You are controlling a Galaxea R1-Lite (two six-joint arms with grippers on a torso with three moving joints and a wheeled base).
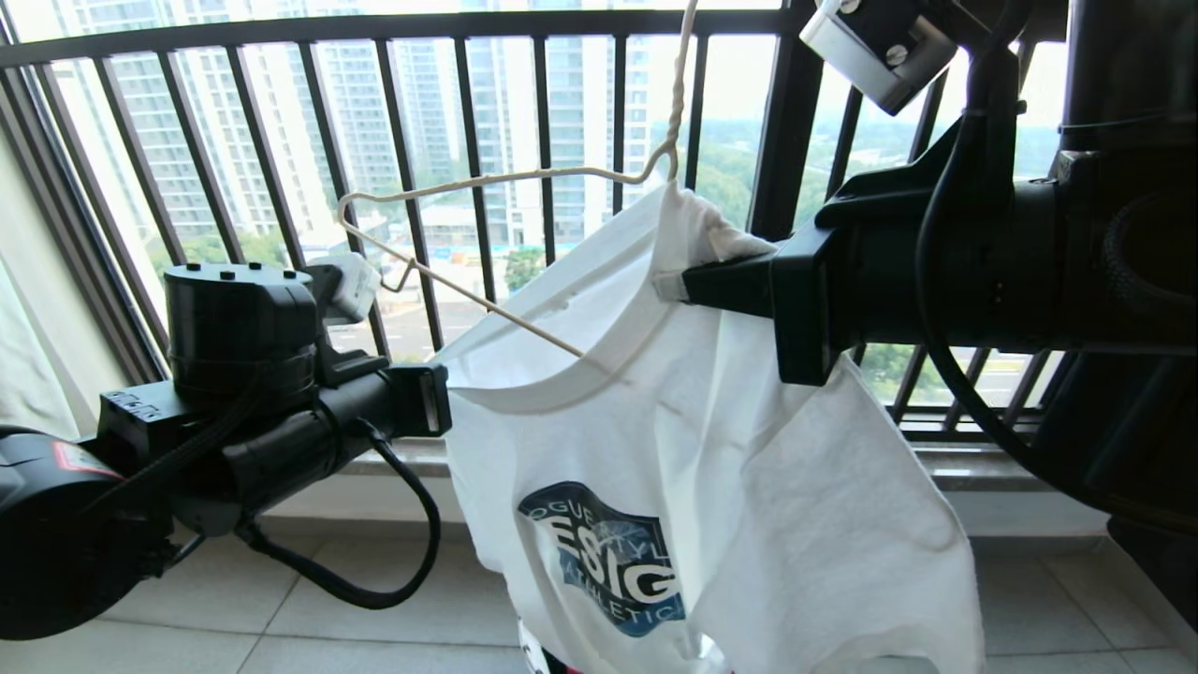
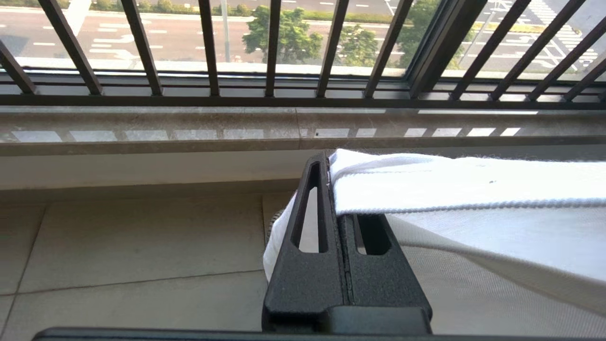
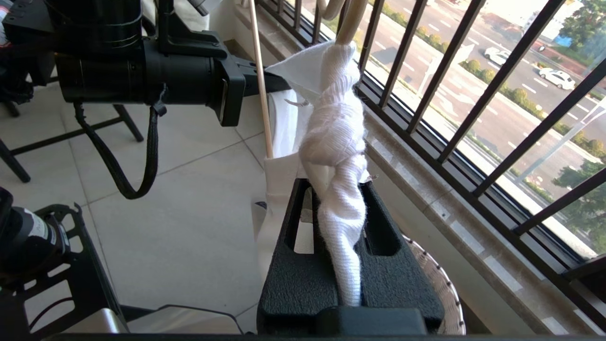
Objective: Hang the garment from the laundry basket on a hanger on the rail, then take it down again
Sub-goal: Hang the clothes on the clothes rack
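The garment (image 1: 749, 487), a white T-shirt with a dark blue chest print, hangs in front of the window. The thin cream hanger (image 1: 468, 183) has one arm slanting down into the collar; its hook runs up out of the head view, and the rail is out of view. My right gripper (image 1: 669, 285) comes in from the right, shut on a twisted bunch of the garment (image 3: 334, 142) under the hanger's neck. My left gripper (image 1: 442, 402) is shut on the garment's left edge, with the collar band pinched at its tips (image 2: 329, 166). The laundry basket (image 3: 438, 289) stands below the right gripper (image 3: 338, 189).
The black barred window railing (image 1: 477, 140) and a stone sill (image 2: 142, 125) stand close behind the garment. Pale floor tiles (image 2: 118, 246) lie below. A curtain (image 1: 28, 356) hangs at the far left. Black frame legs (image 3: 61, 137) stand on the floor behind the left arm.
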